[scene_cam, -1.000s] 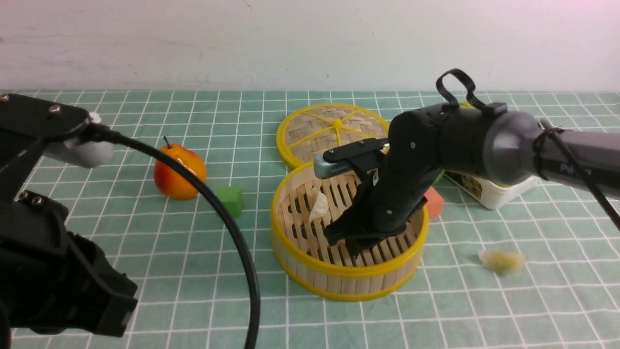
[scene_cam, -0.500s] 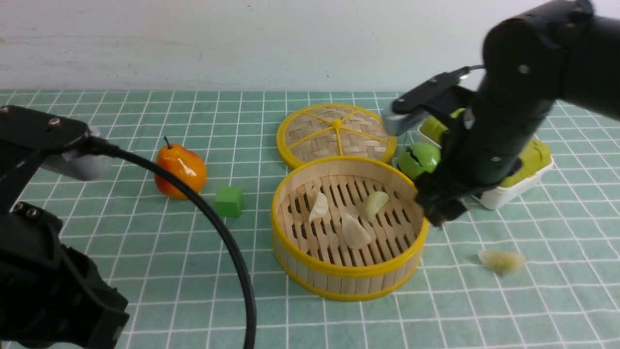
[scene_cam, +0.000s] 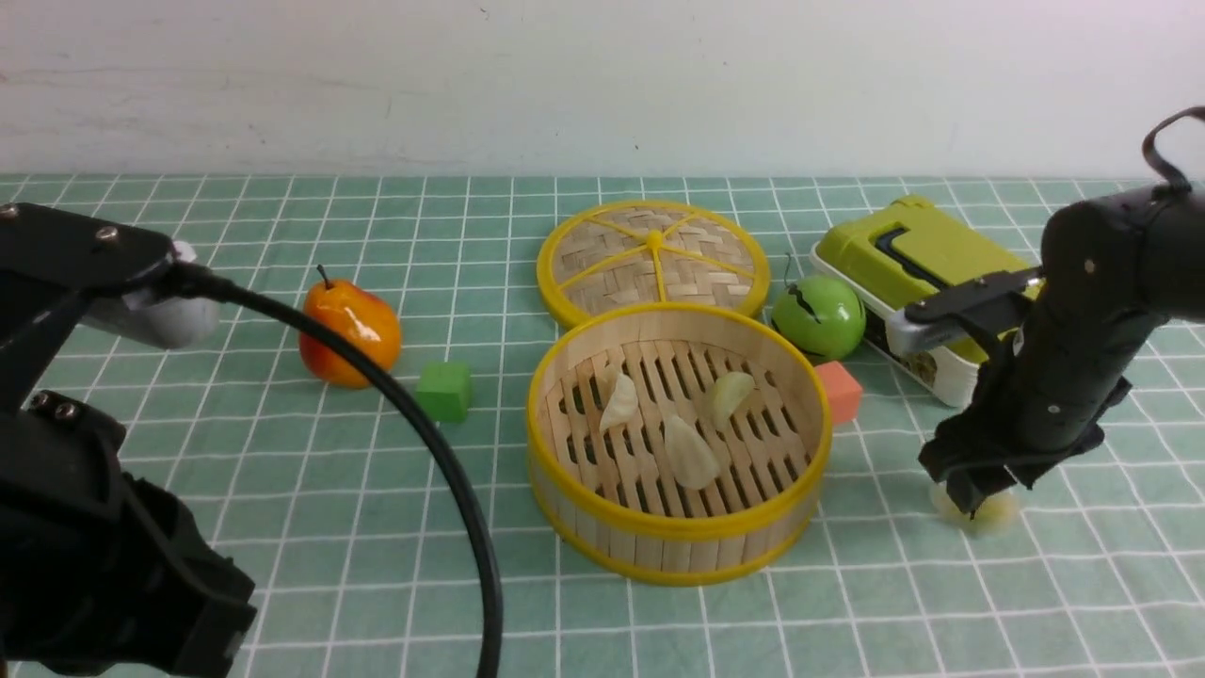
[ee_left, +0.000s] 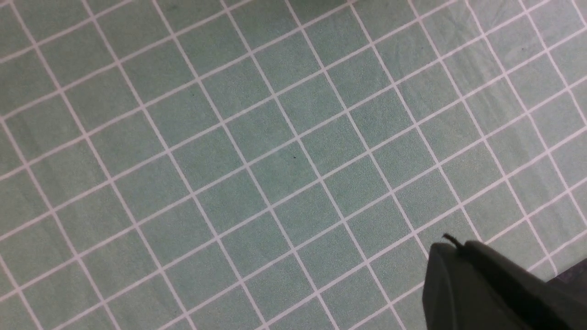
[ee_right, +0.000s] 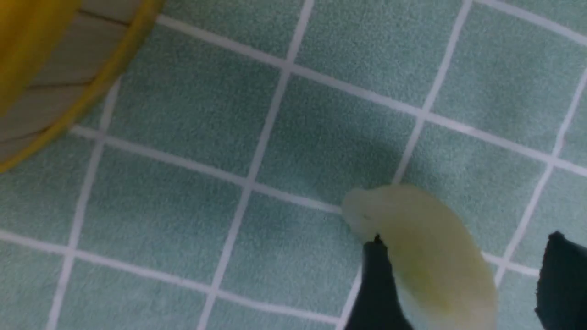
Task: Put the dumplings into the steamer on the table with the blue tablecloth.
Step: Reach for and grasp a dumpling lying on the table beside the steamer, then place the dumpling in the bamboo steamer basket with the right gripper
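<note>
The bamboo steamer (scene_cam: 659,544) stands mid-table on the blue tablecloth (scene_cam: 282,490). Three dumplings lie on its slats: one to the left (scene_cam: 619,403), one to the right (scene_cam: 730,395), one in the middle (scene_cam: 690,454). A fourth dumpling (scene_cam: 984,511) lies on the cloth to the steamer's right. My right gripper (scene_cam: 974,492) hangs low over it, open. In the right wrist view that dumpling (ee_right: 422,247) lies between the fingertips (ee_right: 376,275), close to one and apart from the other. My left gripper (ee_left: 451,247) is shut and empty above bare cloth at the near left.
Behind the steamer lies its woven lid (scene_cam: 652,259). A green apple (scene_cam: 817,315), an orange cube (scene_cam: 840,391) and a green-lidded white box (scene_cam: 927,273) sit at the back right. A red-orange fruit (scene_cam: 350,325) and a green cube (scene_cam: 445,391) are left. The left arm's cable (scene_cam: 452,490) arcs beside the steamer.
My right gripper lifted out of the steamer, leaving two more dumplings in view on the slats, swung right and dropped over the dumpling on the cloth. The left arm barely moved.
</note>
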Controlling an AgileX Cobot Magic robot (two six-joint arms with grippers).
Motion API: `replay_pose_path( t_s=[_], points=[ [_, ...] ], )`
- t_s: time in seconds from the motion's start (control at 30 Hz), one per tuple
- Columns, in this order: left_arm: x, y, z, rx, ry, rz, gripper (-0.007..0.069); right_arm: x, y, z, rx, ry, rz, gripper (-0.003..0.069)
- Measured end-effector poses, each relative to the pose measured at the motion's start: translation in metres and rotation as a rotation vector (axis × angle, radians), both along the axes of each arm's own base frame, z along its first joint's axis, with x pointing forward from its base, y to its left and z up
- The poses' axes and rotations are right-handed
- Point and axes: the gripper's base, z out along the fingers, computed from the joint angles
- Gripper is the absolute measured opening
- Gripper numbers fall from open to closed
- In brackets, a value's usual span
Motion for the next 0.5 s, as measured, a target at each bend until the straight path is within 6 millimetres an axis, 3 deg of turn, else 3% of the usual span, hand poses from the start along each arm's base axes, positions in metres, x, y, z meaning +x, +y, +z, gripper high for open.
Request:
replay_pose_path(
  t_s=[0.1,0.27,0.4,0.5],
  points=[
    [0.000,0.000,0.000,-0.001,0.000,0.000,-0.0004,0.004,0.002,-0.015,0.010,0.021,-0.007,0.0450],
    [0.001,-0.001,0.001,-0.007,-0.009,0.001,0.0001,0.005,0.003,-0.022,0.027,0.030,-0.016,0.0432],
    [0.001,-0.001,0.001,-0.009,-0.012,0.001,0.0005,0.005,0.004,-0.022,0.034,0.033,-0.020,0.0331],
    [0.001,-0.001,0.001,-0.009,-0.013,0.001,0.0007,0.007,0.007,-0.019,0.042,0.036,-0.020,0.0189]
  ],
)
